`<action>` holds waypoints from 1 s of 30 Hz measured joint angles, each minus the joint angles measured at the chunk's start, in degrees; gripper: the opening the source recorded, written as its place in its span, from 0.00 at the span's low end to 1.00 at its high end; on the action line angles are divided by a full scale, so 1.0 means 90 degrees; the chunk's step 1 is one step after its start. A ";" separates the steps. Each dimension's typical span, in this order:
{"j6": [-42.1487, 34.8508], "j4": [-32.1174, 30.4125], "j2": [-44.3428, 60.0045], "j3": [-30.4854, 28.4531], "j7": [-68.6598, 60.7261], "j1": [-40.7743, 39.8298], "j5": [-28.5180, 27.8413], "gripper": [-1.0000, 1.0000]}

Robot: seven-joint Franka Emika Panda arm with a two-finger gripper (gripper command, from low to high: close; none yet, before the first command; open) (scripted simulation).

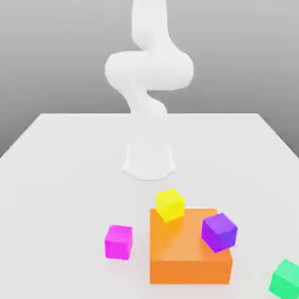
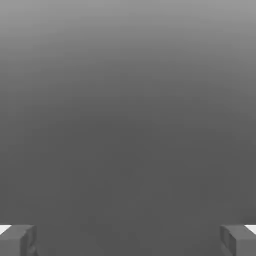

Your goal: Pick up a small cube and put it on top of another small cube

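The small magenta-pink cube [image 1: 118,242] rests on the white table [image 1: 58,175], just off the exterior view's left side of the large orange block [image 1: 184,257]. The small yellow cube [image 1: 170,205] sits tilted at the orange block's far left corner, touching it. My gripper [image 2: 128,241] is open in the hand view: its two grey fingertips [image 2: 17,240] stand far apart with nothing between them, facing a plain grey background. The white arm [image 1: 149,76] rises from its base [image 1: 149,160] behind the cubes and curls upward past the exterior view's top.
A purple cube [image 1: 219,232] leans tilted on the orange block's right part. A green cube [image 1: 286,279] lies at the exterior view's lower right edge. Bare table stretches to the left of the magenta cube and around the arm's base.
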 joint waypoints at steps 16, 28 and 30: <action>0.1544 -0.1475 0.2448 0.1384 0.4668 -0.1993 -0.0444 0.50; 0.2694 -0.2570 0.4235 0.1692 0.7999 -0.2797 -0.0594 0.50; 0.2890 -0.2754 0.4508 0.1709 0.8444 -0.2873 -0.0464 0.50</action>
